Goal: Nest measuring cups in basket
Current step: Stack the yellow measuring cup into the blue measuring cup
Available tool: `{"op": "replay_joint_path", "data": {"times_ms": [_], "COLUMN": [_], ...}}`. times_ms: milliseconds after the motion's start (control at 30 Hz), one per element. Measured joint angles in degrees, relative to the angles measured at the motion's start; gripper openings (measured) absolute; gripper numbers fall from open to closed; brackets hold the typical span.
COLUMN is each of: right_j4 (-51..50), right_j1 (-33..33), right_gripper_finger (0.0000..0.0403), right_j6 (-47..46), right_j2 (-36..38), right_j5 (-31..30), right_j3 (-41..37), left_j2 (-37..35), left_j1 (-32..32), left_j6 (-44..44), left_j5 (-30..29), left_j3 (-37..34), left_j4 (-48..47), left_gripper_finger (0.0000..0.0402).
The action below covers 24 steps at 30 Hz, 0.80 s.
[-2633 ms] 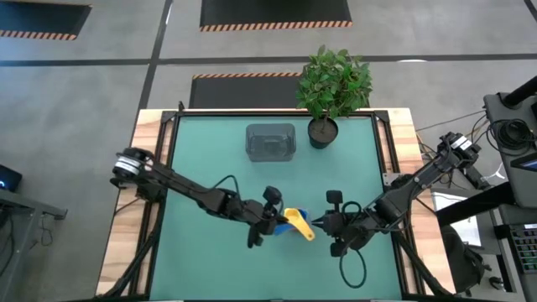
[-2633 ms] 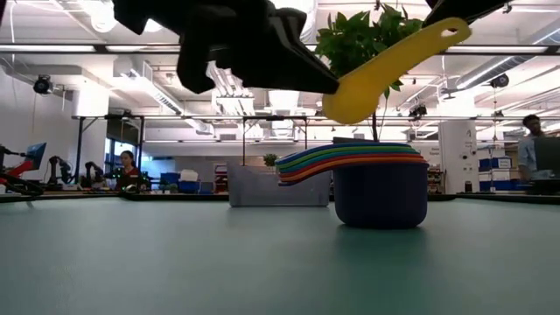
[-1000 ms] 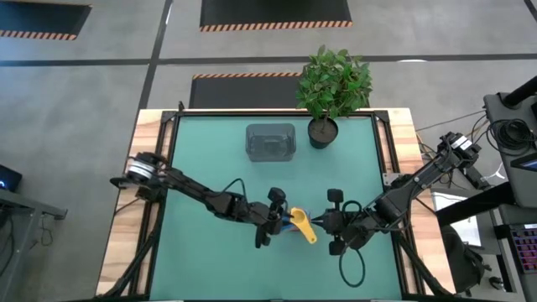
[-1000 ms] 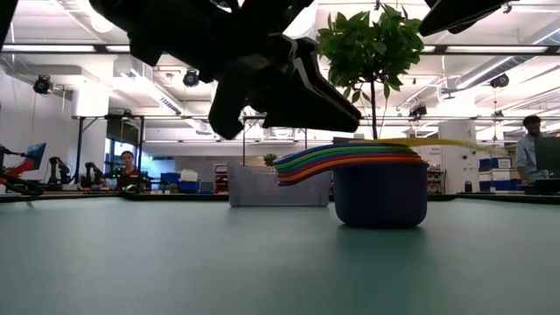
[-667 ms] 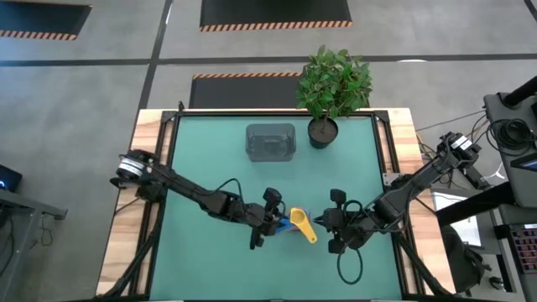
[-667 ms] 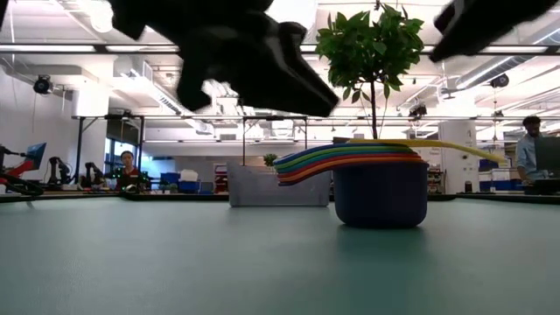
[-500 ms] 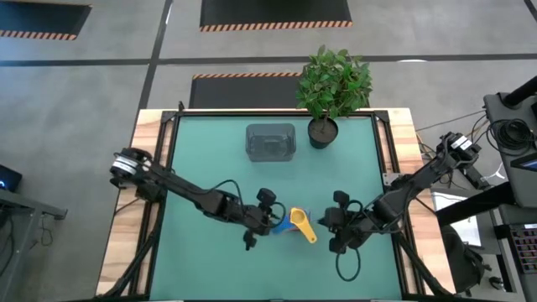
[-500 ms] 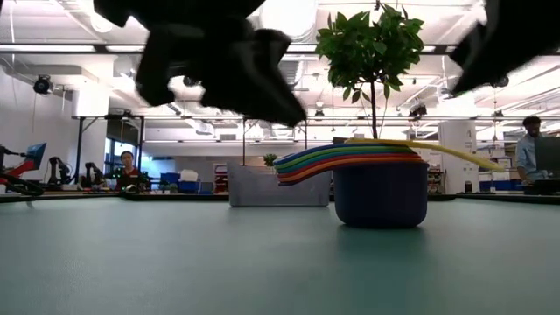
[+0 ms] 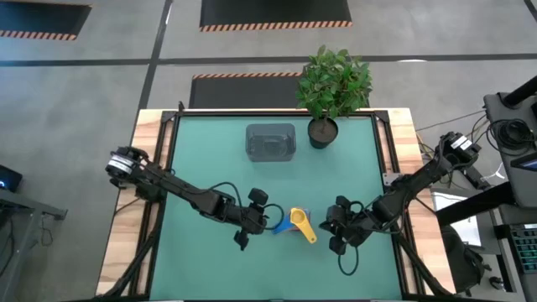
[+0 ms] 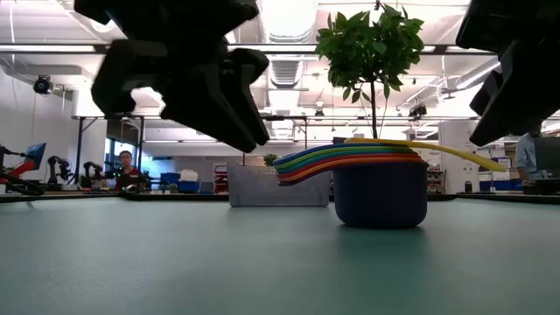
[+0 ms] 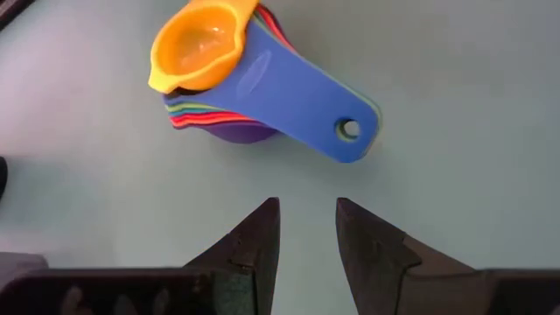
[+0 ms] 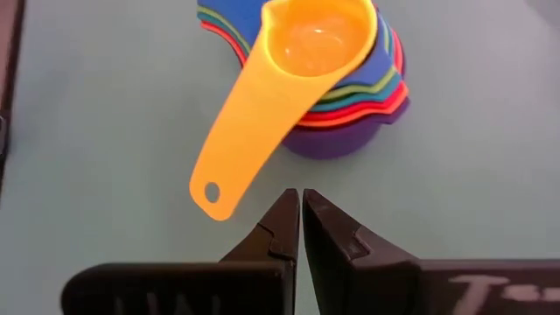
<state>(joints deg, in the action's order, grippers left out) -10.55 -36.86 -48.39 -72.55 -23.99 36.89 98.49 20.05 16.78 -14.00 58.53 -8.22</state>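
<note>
The green worktop [image 9: 201, 151] is flanked by both arms. A potted plant [image 9: 334, 84] is seen at its 1 o'clock edge, with the basket [image 9: 270, 141] just beside it, toward 12 o'clock, apart from the cups. The measuring cups [image 9: 293, 224] are stacked toward 6 o'clock, the yellow cup [image 12: 289, 77] on top. The left gripper [image 11: 306, 229] is found at the stack's 9 o'clock, slightly spread and pinching nothing. The right gripper [image 12: 300, 219], at 3 o'clock, is pressed together, empty.

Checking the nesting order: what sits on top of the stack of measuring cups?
The yellow cup sits topmost on the stack of measuring cups, with a blue handle right beneath it. The lower cups' bowls are mostly hidden; only the purple bottom one shows clearly.
</note>
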Motion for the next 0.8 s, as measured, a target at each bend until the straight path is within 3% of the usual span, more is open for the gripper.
{"op": "replay_joint_path", "data": {"times_ms": [400,800], "right_j4": [6.0,6.2], "right_j1": [0.1,0.2], "right_gripper_finger": [0.0009,0.0009], "right_j6": [1.9,7.1], "right_j2": [-7.0,-14.8], "right_j5": [0.0,0.0], "right_j3": [-1.0,7.9], "left_j2": [-8.6,-12.1], "left_j1": [0.3,0.4], "left_j6": [-2.0,-2.7], "left_j5": [-0.5,-0.7], "left_j3": [-3.8,-5.8], "left_j4": [0.7,2.7], "left_gripper_finger": [0.0071,0.0064]}}
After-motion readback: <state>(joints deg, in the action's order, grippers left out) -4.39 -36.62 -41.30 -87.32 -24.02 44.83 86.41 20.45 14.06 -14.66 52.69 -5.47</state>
